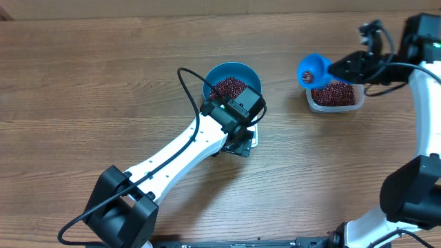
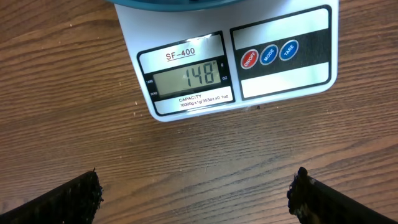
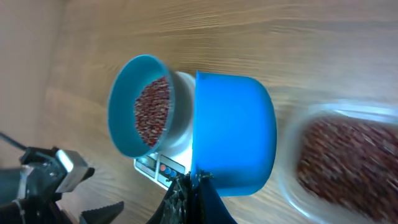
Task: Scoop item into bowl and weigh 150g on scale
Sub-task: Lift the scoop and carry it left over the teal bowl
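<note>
The blue bowl [image 1: 232, 71] holds red-brown beans [image 1: 231, 88] and sits on the white scale [image 2: 286, 81], whose display reads 148. My left gripper [image 2: 196, 194] hovers open over bare wood just in front of the scale, nothing between its fingers [image 2: 69, 199]. In the overhead view the left gripper [image 1: 238, 143] covers most of the scale [image 1: 253, 140]. My right gripper [image 3: 194, 182] is shut on the handle of a small blue scoop [image 3: 233, 134], held above the table between the bowl [image 3: 124, 118] and the tub. A few beans show inside the scoop [image 1: 308, 74].
A clear plastic tub [image 1: 335, 96] of beans stands at the right, below the right arm. The tub [image 3: 348, 155] appears blurred in the right wrist view. A black cable [image 1: 187, 89] loops beside the bowl.
</note>
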Available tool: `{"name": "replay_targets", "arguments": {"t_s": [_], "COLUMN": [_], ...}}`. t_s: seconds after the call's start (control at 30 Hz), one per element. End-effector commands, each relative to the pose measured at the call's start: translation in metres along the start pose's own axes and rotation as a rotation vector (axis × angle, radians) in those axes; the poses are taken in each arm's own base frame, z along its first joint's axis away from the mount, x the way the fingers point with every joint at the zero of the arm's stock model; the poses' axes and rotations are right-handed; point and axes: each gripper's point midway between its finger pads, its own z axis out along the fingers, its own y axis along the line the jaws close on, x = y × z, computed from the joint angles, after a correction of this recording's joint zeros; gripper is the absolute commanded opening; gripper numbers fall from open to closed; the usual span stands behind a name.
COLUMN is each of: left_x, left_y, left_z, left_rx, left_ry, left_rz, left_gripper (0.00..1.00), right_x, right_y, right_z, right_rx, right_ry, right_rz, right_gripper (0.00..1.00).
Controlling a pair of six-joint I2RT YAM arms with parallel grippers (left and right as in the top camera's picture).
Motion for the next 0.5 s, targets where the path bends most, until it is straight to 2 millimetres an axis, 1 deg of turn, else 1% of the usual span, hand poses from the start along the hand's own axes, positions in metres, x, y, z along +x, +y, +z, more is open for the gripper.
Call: {"name": "replay_targets", "arguments": {"t_s": [0.0, 0.17, 0.37, 0.47], "left_x": [-0.003, -0.003, -0.003, -0.003], "left_y": [0.005, 0.005, 0.005, 0.005], "left_z": [-0.008, -0.008, -0.008, -0.008], "left_rx": [-0.005, -0.005, -0.005, -0.005], "left_ry": [-0.028, -0.028, -0.028, -0.028], "left_rz": [-0.021, -0.021, -0.021, -0.021], "left_gripper": [1.00, 0.99, 1.00, 1.00], "right_x": [-0.010, -0.011, 0.000, 0.003], "right_y": [0.028, 0.063, 0.108, 0.117], "right_z": [0.014, 0.038, 0.065, 0.076], "right_rx": [-0.056, -0.104, -0.167, -0.147], "right_ry": [-0.001, 0.019, 0.068, 0.083], "right_rz": [-0.105, -0.199, -0.297, -0.338], "right_gripper": [0.04, 0.04, 0.04, 0.04]}}
